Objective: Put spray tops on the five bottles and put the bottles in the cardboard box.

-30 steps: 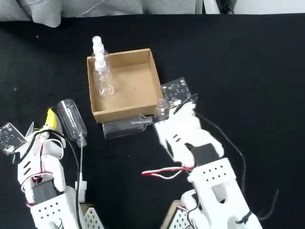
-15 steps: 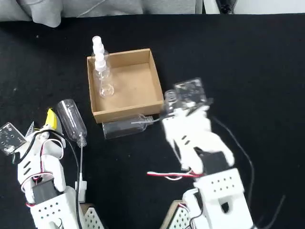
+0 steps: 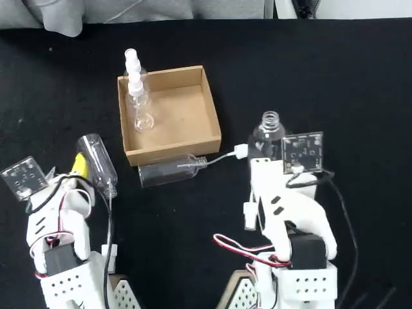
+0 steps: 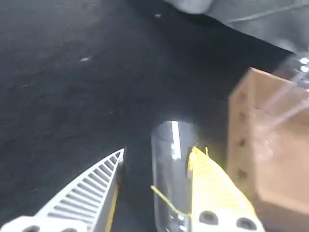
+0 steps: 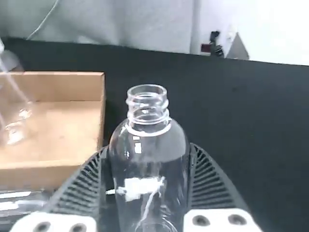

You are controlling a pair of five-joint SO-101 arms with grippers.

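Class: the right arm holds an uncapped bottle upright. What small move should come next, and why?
Probably lower the open bottle to stand on the table: the right gripper is shut on it, its threaded neck is bare, and a loose spray top lies on the table close by.

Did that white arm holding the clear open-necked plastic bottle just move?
Yes. The right gripper, shut on the clear open-necked plastic bottle, has swung rightward in the high view, away from the brown cardboard box.
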